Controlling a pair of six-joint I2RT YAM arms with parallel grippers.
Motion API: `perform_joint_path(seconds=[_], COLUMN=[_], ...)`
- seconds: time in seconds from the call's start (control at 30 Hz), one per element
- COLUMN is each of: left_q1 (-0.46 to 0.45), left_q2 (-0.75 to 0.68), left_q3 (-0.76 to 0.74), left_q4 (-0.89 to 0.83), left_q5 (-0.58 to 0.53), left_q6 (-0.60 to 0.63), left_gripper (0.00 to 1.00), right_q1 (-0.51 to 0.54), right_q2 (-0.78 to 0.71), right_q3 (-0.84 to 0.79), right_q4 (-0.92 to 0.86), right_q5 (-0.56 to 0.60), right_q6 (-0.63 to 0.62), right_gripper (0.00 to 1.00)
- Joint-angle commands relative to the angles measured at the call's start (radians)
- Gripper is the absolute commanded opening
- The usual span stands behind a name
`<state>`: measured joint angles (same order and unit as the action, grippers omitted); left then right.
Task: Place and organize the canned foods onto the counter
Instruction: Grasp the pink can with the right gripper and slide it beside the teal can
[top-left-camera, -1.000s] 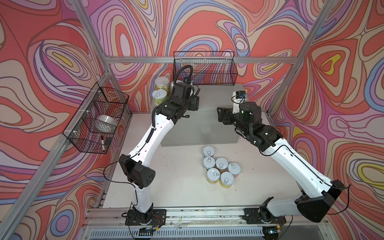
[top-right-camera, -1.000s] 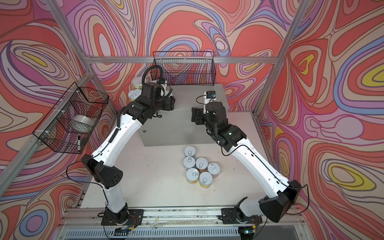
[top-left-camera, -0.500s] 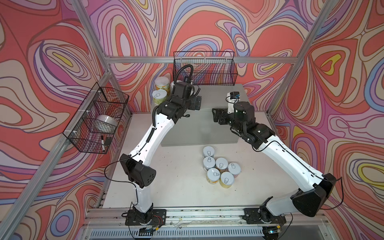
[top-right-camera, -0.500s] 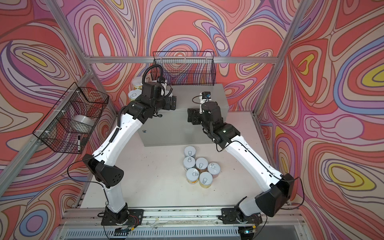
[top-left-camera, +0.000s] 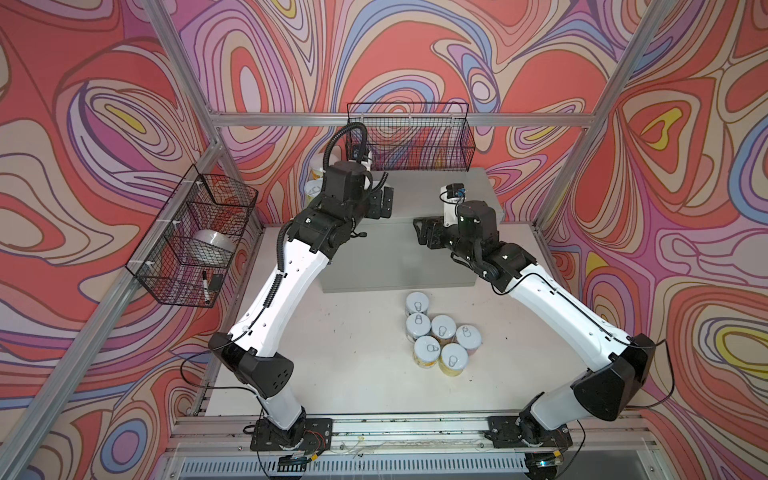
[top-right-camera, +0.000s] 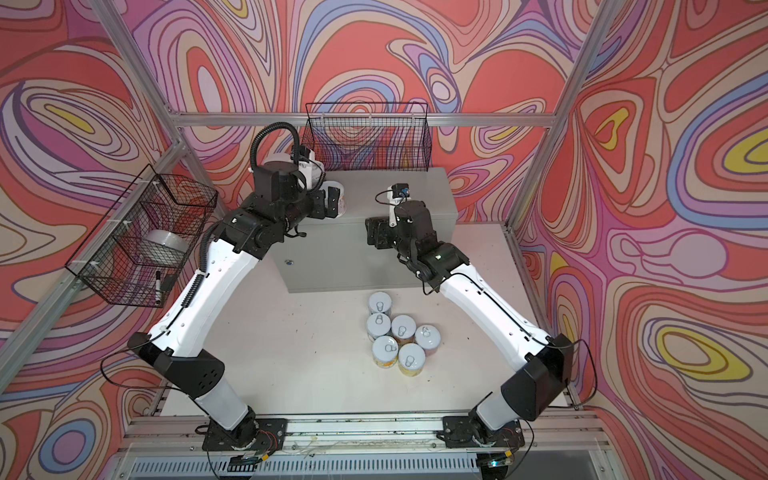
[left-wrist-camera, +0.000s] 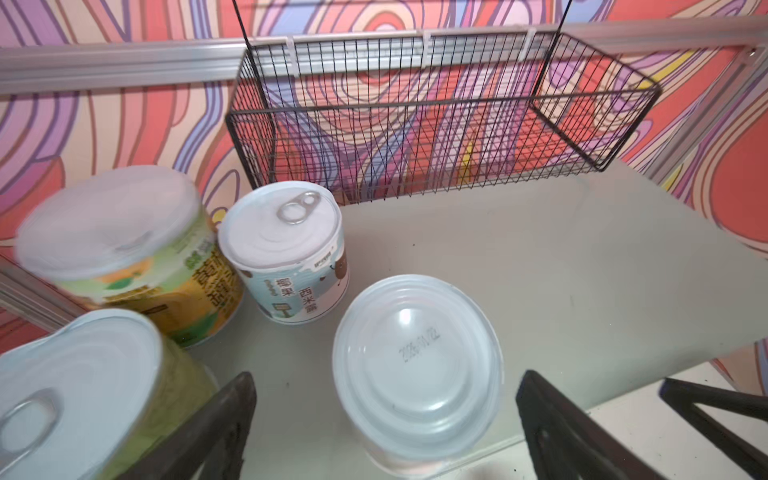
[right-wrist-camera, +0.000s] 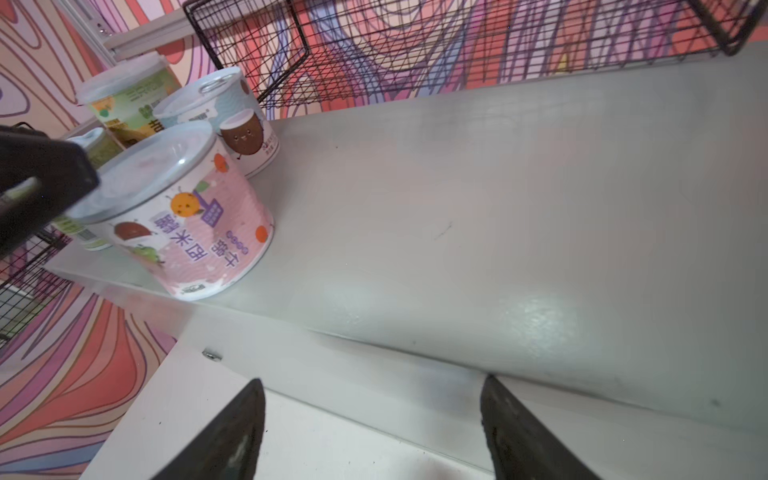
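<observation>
The counter was seen against the back wall, on the white table, with a black wire basket hung just above its rear edge and a second basket fixed to the left-hand frame. Four of the canned foods had been set on the counter's left end: a green-and-yellow tin at the rear corner, a white tin with a coconut figure just beside it, pull tab uppermost, another green tin nearer the front, and a pink tin close to the front edge, stood with a plain, date-stamped end uppermost. The left gripper was held over that pink tin with its jaws spread wide, one on either side; in the left wrist view a gap was seen between each jaw and the tin, so nothing was gripped. The right gripper was held above the counter's front edge, nearer its right end, well apart from the four tins; its jaws were parted and nothing was seen between them. Six more tins were left in a tight cluster on the table, just in front of the counter, all upright with pull tabs showing.
</observation>
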<state>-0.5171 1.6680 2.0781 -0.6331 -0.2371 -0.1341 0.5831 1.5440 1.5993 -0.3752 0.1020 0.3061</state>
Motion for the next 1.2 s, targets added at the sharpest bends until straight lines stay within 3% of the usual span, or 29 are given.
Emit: perform_joint_path(seconds=[0.0, 0.17, 0.33, 0.77, 1.17], left_q1=[-0.003, -0.003, -0.002, 0.006, 0.006], left_q2=[-0.079, -0.151, -0.299, -0.589, -0.692], left_q3=[-0.028, -0.041, -0.199, -0.508, -0.857], left_q4=[0.039, 0.018, 0.085, -0.053, 0.003], left_q5=[-0.013, -0.007, -0.01, -0.093, 0.081], left_q6=[0.002, -0.016, -0.064, -0.088, -0.242], left_gripper=[1.0, 1.0, 0.99, 0.99, 0.96], right_q1=[-0.009, -0.009, -0.009, -0.009, -0.007], right_q2=[0.048, 0.082, 0.131, 0.266, 0.387], right_q3=[0.065, 0.097, 0.145, 0.266, 0.383], right_q4=[0.046, 0.064, 0.069, 0.1, 0.121], right_q5=[-0.057, -0.128, -0.192, -0.292, -0.399], right_q6=[-0.013, -0.035, -0.047, -0.053, -0.029], right_gripper=[0.81, 0.78, 0.77, 0.75, 0.74])
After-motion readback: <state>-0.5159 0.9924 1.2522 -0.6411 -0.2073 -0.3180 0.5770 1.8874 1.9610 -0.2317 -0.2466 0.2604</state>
